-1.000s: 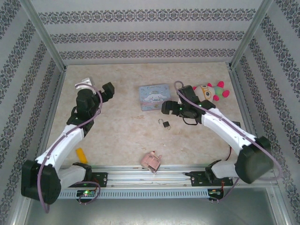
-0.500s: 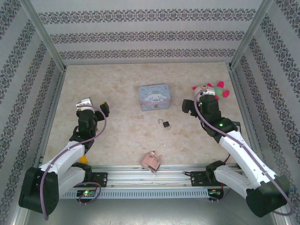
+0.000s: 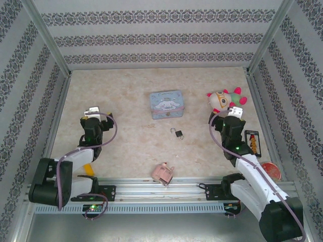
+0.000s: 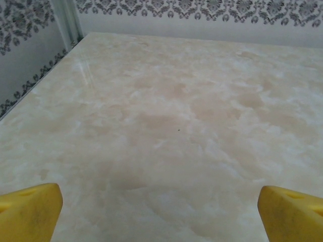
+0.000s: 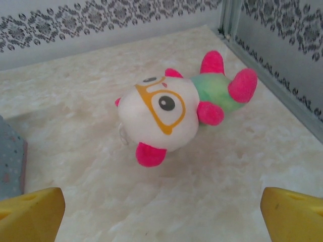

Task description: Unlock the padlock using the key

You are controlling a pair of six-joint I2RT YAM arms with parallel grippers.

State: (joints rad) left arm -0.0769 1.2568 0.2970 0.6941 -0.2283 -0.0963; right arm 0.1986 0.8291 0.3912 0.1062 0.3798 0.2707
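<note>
My left gripper [image 4: 160,209] and right gripper [image 5: 161,212]: fingers spread, empty, well apart either side of tin [image 3: 166,104], both moving. Padlock [image 3: 177,133] lies just near-side of tin, unheld; key too small to discern.

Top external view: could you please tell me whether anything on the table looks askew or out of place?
Nothing looks spilled or broken. The pink toy block sits skewed at the near edge of the table, and the plush toy lies toppled at the far right. The padlock lies mid-table.
</note>
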